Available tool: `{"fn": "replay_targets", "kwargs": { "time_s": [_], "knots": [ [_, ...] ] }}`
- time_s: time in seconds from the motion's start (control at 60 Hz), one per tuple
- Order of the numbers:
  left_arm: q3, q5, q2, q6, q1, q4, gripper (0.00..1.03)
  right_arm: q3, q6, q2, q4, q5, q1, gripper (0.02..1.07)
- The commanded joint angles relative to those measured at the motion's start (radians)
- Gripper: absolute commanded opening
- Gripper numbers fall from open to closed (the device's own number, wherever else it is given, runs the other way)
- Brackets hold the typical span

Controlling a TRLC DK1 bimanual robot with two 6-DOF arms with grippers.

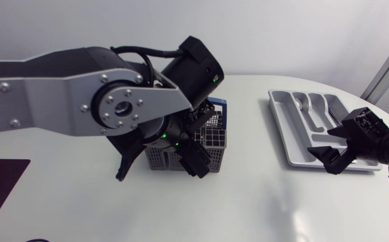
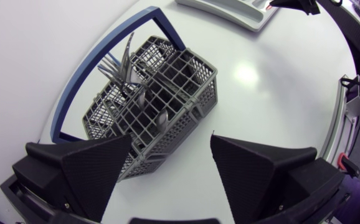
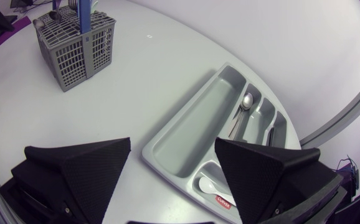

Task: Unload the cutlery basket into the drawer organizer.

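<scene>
The left gripper [image 2: 171, 143] hovered just above the cutlery basket [image 2: 161, 106], fingers wide and empty. Forks [image 2: 121, 65] stood tines-up inside the basket. Centring on a single fork before descending would likely lift it cleanly. The right gripper [image 3: 174, 149], fingers wide, sat well apart from the basket.

Robotics lab: plain white table [image 1: 248, 202], left arm [image 1: 46, 94] and right arm [image 1: 384, 146], cutlery basket [image 1: 216, 140] alongside.

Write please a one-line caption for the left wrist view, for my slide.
Open left gripper poised above the grey cutlery basket, with forks standing inside, on the white table.
</scene>
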Motion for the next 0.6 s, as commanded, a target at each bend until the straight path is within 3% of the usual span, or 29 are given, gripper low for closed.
{"fn": "replay_targets", "kwargs": {
  "time_s": [0.0, 0.383, 0.583],
  "knots": [
    [-0.02, -0.048, 0.049, -0.024, -0.019, 0.01, 0.96, -0.034, 0.03, -0.003, -0.012, 0.008, 0.014, 0.99],
    [0.022, -0.175, 0.107, -0.012, -0.064, 0.003, 0.93, -0.074, 0.104, -0.047, -0.032, 0.077, 0.153, 0.99],
    [0.031, -0.203, 0.115, -0.007, -0.074, -0.008, 0.82, -0.063, 0.142, -0.05, -0.035, 0.149, 0.23, 0.99]
  ]
}}
